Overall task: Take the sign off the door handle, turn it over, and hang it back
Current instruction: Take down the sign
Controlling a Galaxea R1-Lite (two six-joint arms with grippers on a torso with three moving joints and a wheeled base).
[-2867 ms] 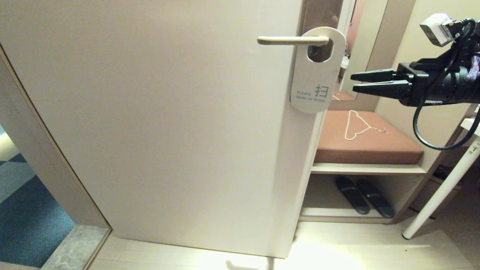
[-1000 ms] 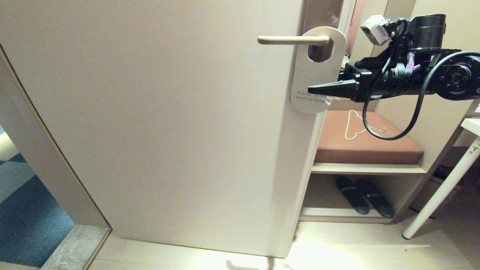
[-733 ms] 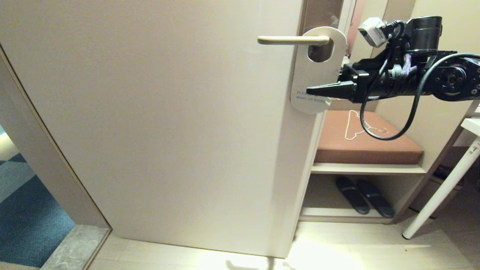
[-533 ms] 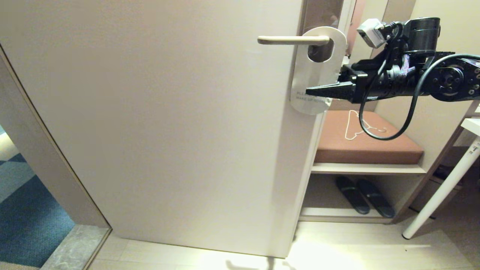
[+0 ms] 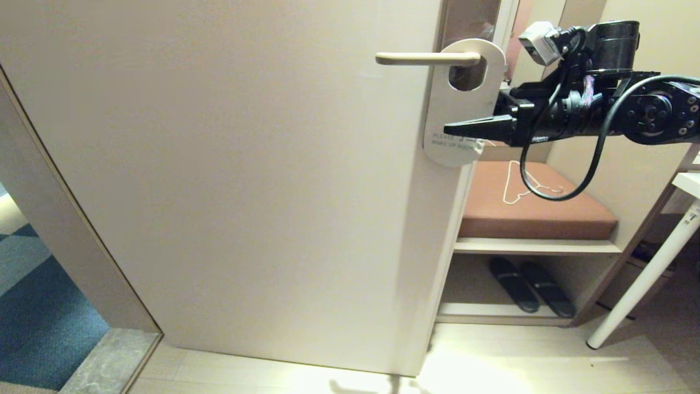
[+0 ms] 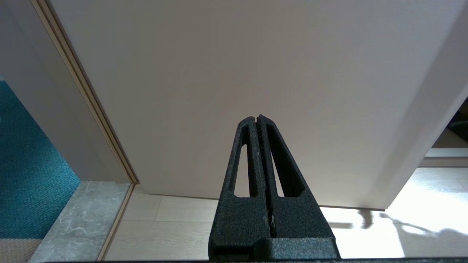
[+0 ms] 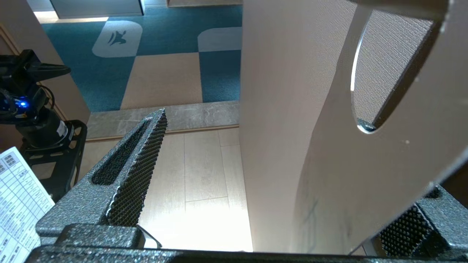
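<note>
The sign [image 5: 459, 98] hangs by its oval hole on the door handle [image 5: 421, 58] of the cream door [image 5: 246, 191], white "PLEASE MAKE UP ROOM" face outward. My right gripper [image 5: 456, 129] reaches in from the right at the sign's lower part. In the right wrist view the gripper [image 7: 289, 171] is open, one finger [image 7: 139, 157] in front of the sign [image 7: 384, 164], the other mostly hidden behind it, neither pressing on it. My left gripper [image 6: 256, 118] is shut and empty, low before the door, out of the head view.
Right of the door stands a bench with a brown cushion [image 5: 547, 213], a white hanger [image 5: 519, 183] on it, dark slippers [image 5: 530, 293] beneath. A white table leg [image 5: 645, 279] slants at far right. Blue carpet [image 5: 33, 317] lies beyond the door frame.
My right gripper has moved left from beside the sign to straddle its lower part, turning only a little. In the last second it has only shifted slightly. The sign still hangs.
</note>
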